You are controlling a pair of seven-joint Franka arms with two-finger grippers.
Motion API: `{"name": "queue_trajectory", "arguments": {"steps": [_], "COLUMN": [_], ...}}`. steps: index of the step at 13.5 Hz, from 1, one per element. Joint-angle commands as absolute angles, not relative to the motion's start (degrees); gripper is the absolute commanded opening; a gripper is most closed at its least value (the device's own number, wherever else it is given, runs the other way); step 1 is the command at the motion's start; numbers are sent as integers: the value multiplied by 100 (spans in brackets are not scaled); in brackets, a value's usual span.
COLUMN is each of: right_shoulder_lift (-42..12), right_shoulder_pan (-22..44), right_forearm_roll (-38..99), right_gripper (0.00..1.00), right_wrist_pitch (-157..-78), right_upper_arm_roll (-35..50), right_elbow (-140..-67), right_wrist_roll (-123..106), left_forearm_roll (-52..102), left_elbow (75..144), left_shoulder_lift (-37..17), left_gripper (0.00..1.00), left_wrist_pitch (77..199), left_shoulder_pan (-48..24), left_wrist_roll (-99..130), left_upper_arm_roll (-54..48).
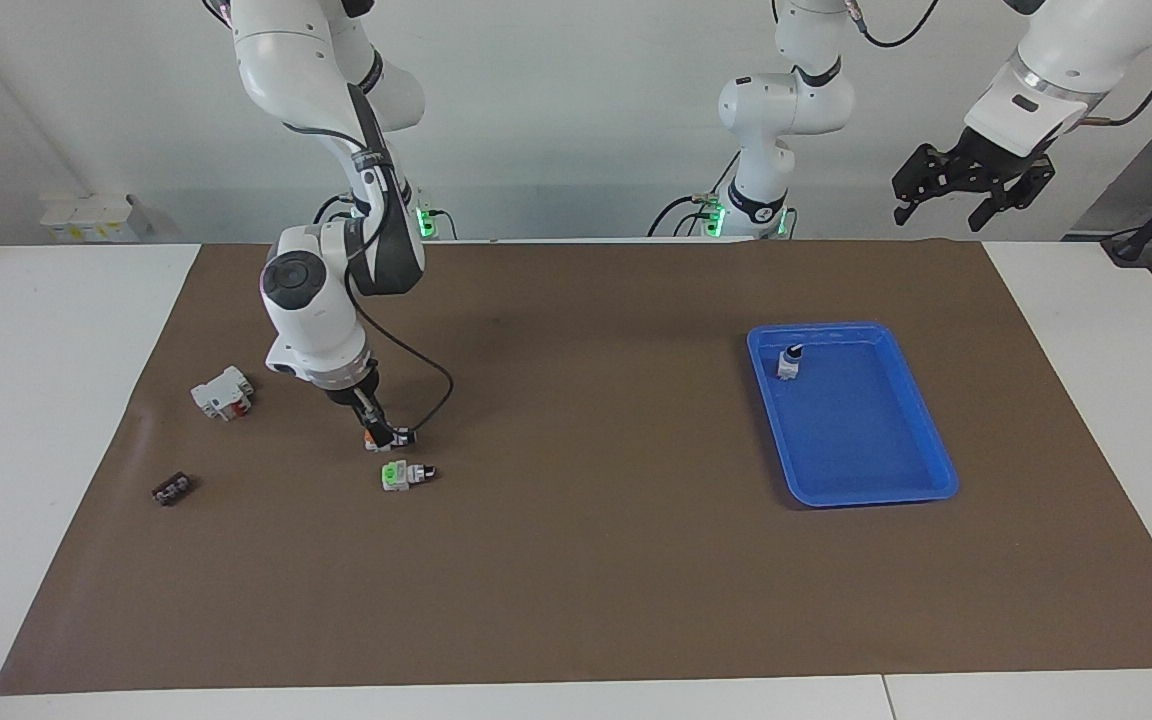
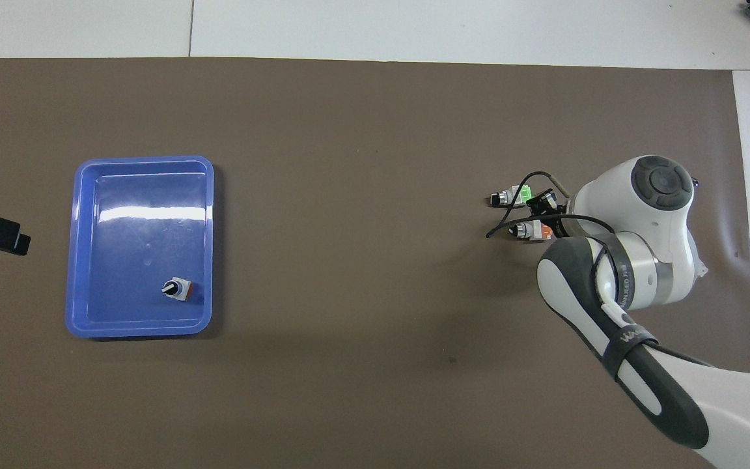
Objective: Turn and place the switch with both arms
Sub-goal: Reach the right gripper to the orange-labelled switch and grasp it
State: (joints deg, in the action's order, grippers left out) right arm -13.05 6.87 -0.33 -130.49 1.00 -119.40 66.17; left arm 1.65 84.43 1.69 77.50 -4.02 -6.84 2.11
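R gripper point(image 1: 373, 432) is down at the orange switch point(image 1: 388, 436), fingers apart and around/at its orange end. Can't tell if they touch it yet; not clamped, switch flat on the brown mat point(image 1: 576, 560).

Landmark = blue tray point(image 1: 936, 470). The orange switch is well apart from the tray, toward the R arm's end of the table. Green switch point(image 1: 404, 474) sits just beside it, slightly farther from the robots. White block w/ red parts point(image 1: 222, 392) and a small black part point(image 1: 172, 489) are further still from the tray.

One switch point(image 1: 789, 361) already stands in the tray, at the corner nearest the robots, so prob 1 done.

L gripper point(image 1: 971, 185) waits high up, off the mat near the tray's end, fingers apart, empty.

Left: grab, lift, handover/turn w/ L arm, set in tray. Judging pickup stage only.
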Motion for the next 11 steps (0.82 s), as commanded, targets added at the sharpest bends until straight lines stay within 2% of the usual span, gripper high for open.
{"name": "queue_trajectory", "arguments": {"steps": [1, 4, 8, 11], "right_shoulder_lift": [-1125, -1257, -1222, -1397], "right_shoulder_pan": [659, 659, 659, 650], "right_forearm_roll": [-176, -176, -176, -176], "right_gripper": [100, 100, 100, 100], "right_wrist_pitch": [-13691, -14044, -13975, -14071], "right_upper_arm_roll": [106, 114, 114, 105], "right_elbow": [-12270, -12252, -12401, -12410], "right_wrist_roll": [6750, 6750, 6741, 6855], "left_forearm_roll": [88, 88, 88, 88], "left_elbow": [8613, 8613, 8613, 8613], "left_shoulder_lift": [325, 325, 325, 325], "left_gripper": [100, 100, 100, 100], "left_wrist_pitch": [7726, 7726, 7726, 7726], "left_shoulder_pan": [-396, -396, -396, -396], "left_wrist_roll": [-747, -747, -747, -747], "left_upper_arm_roll": [220, 220, 220, 220]}}
